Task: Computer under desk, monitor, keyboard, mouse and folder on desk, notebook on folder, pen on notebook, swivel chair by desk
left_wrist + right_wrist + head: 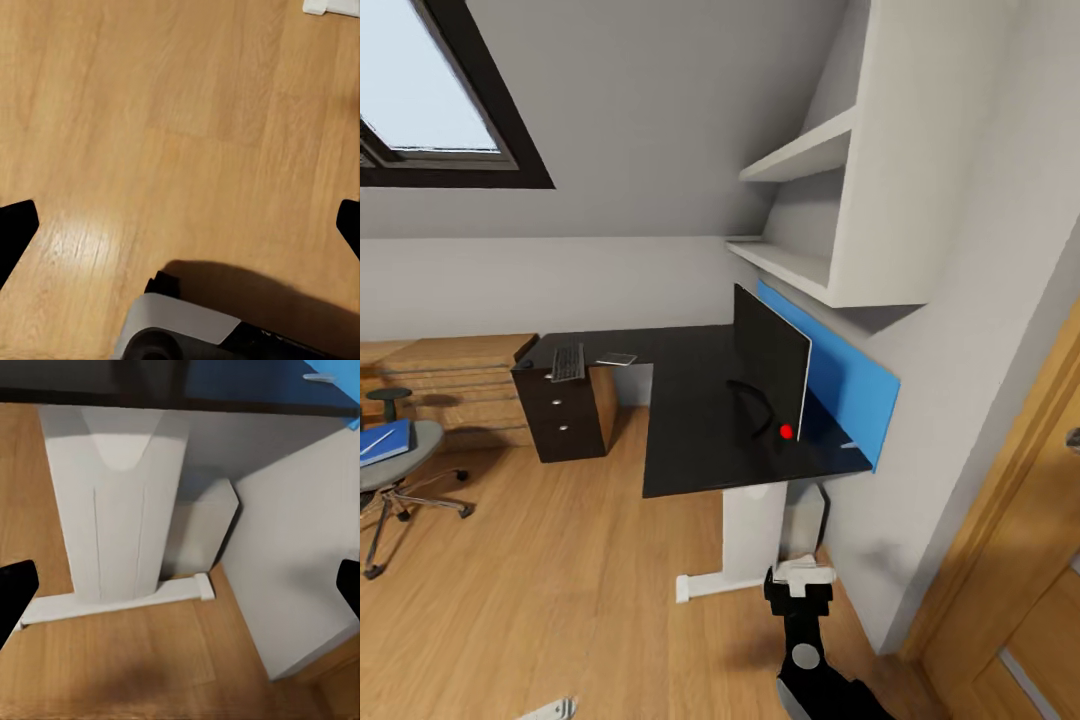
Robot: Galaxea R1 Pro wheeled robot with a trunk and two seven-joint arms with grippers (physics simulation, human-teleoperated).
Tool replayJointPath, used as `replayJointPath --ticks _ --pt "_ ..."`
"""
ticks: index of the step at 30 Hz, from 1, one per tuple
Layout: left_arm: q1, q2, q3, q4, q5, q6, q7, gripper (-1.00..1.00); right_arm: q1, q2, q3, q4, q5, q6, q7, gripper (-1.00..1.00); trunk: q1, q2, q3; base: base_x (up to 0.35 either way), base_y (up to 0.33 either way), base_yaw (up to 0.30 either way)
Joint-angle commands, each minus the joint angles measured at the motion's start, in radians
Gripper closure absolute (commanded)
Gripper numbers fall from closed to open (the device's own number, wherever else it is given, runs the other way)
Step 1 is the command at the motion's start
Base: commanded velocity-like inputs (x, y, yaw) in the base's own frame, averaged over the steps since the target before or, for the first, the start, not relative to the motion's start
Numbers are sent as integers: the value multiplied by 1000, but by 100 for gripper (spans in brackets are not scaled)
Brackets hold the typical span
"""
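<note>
One monitor (770,360) and one keyboard (568,362) are seen on the worktop (690,430); one folder (382,442) on the swivel chair (400,470). Both jaws are spread wide, nothing held.

A window (430,110) sits high in the slanted wall. White shelves (800,160) hang on the wall, with a blue board (850,385) below them. A light wooden counter with drawers (450,385) stands on the wooden floor (560,560). A wooden door (1020,560) is nearby.
</note>
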Motion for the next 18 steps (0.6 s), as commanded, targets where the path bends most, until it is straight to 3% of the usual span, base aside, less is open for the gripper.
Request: replayJointPath --ticks 1,4,7,9,10,11,14,15,18 --pt "0 0 1 19 5 -9 5 -100 -2 1 8 22 -10 -14 -4 -100 0 -1 -1 -16 319 0" --pt "0 2 1 87 -7 -55 4 -100 -2 10 9 87 -11 -45 11 -100 0 -1 -1 -10 321 0" --pt "0 3 0 179 -17 -135 3 -100 -1 36 8 180 -12 -108 53 -100 0 -1 -1 -4 323 0" --pt "0 4 -1 267 -22 -233 2 -100 -1 59 7 300 -12 -204 106 -100 0 -1 -1 -2 324 3" --pt "0 4 -1 280 -23 -250 2 -100 -2 62 7 322 -12 -222 115 -100 0 -1 -1 -1 324 20" --pt "-1 14 -2 340 -25 -317 1 -100 -1 64 5 405 -14 -300 146 -100 0 -1 -1 0 324 182" --pt "-1 20 -4 379 -37 -369 1 -100 -1 64 2 426 -19 -320 154 -100 0 -1 -2 0 322 212" --pt "-1 18 -6 426 -106 -474 1 -100 -1 64 1 450 -91 -330 162 -100 0 -1 -3 0 303 247" --pt "-1 14 -7 444 -123 -497 1 -100 -1 64 1 455 -122 -333 163 -100 0 -1 -5 0 279 186"
